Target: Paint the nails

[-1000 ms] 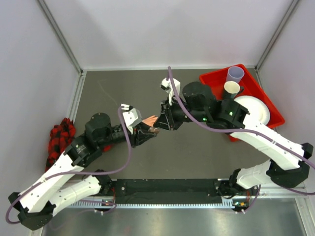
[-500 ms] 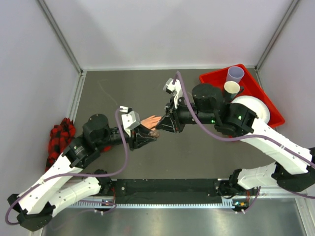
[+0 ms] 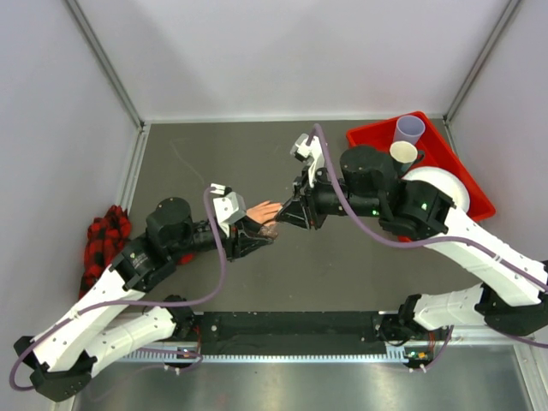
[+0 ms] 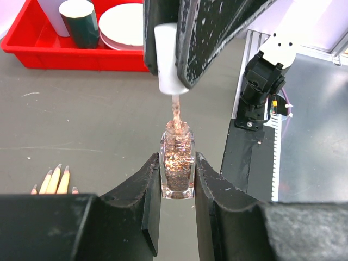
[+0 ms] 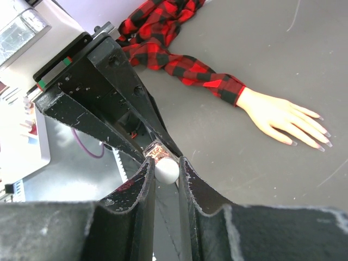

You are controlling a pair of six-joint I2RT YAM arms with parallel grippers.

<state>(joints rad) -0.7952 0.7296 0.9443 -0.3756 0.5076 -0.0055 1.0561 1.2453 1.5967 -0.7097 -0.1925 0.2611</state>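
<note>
The left gripper (image 4: 176, 163) is clenched on a small square glass bottle (image 4: 176, 175), one finger flat against each side, holding it upright and clear of the table (image 4: 81, 109). Directly above the bottle, the right gripper (image 5: 166, 166) is closed on the white cap (image 4: 167, 60). The brush (image 4: 175, 111) hangs from the cap, its tip at or just inside the bottle's neck. How much polish it carries cannot be told.

The mannequin hand (image 5: 283, 117) lies flat on the table below and close beside the bottle, fingers spread. The nails (image 5: 328, 134) lie at their tips and are not touched by the brush. Whether any carries polish is too small to tell. The plaid sleeve (image 5: 185, 60) trails from the wrist, away from the bottle on the left arm's side. A red tray (image 4: 32, 51) with cups and plates stands well apart from the bottle, on the right arm's side.

The step in hand looks like loading the brush, with no stroke yet begun.

Risks from here:
- An off-centre lift would scrape the bristles on the neck, splaying them or pulling the bottle askew in its narrow pinch.
- An overloaded brush could drip on the table, the fingers or the sleeve on its way down.
- The two grippers stand very close over the bottle, so a sideways move could knock them together and spill it.
- A round cap may twist between flat fingers, so the tip could miss so small a nail.
</note>
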